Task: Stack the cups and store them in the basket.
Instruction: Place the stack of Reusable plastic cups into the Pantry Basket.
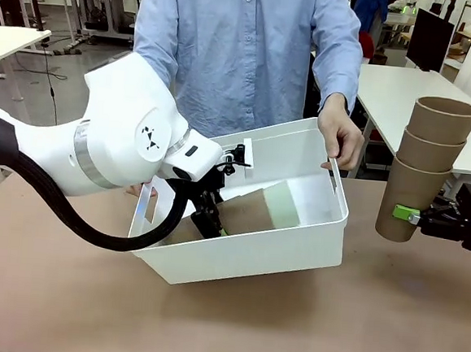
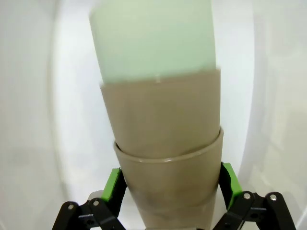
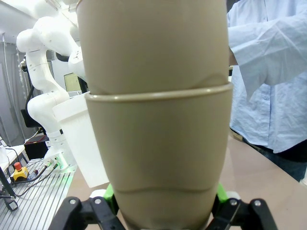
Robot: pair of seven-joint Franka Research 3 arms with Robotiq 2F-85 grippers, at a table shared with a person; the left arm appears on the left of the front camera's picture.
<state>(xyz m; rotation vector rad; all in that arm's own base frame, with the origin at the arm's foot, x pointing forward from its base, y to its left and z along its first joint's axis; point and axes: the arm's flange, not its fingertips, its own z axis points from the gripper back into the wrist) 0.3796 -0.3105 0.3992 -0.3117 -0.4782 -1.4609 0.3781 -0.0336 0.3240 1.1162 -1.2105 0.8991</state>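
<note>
The white basket (image 1: 295, 246) sits mid-table, tilted toward me and held by the person's hands (image 1: 342, 137) at its rims. Inside it lies a stack of brown cups with the mint-green cup (image 1: 282, 204) at its far end. My left gripper (image 1: 208, 219) reaches into the basket and is shut on that stack's lowest brown cup (image 2: 170, 191), green pads (image 2: 113, 188) pressed on both sides. At the right, my right gripper (image 1: 418, 216) is shut on an upright stack of three brown cups (image 1: 425, 168), held above the table beside the basket; the same stack (image 3: 153, 120) looms close in the right wrist view.
The brown tabletop (image 1: 224, 322) stretches in front of the basket. A person in a light blue shirt (image 1: 245, 54) stands at the far side. White tables stand behind. The basket's corner (image 3: 81, 143) shows left of the right stack.
</note>
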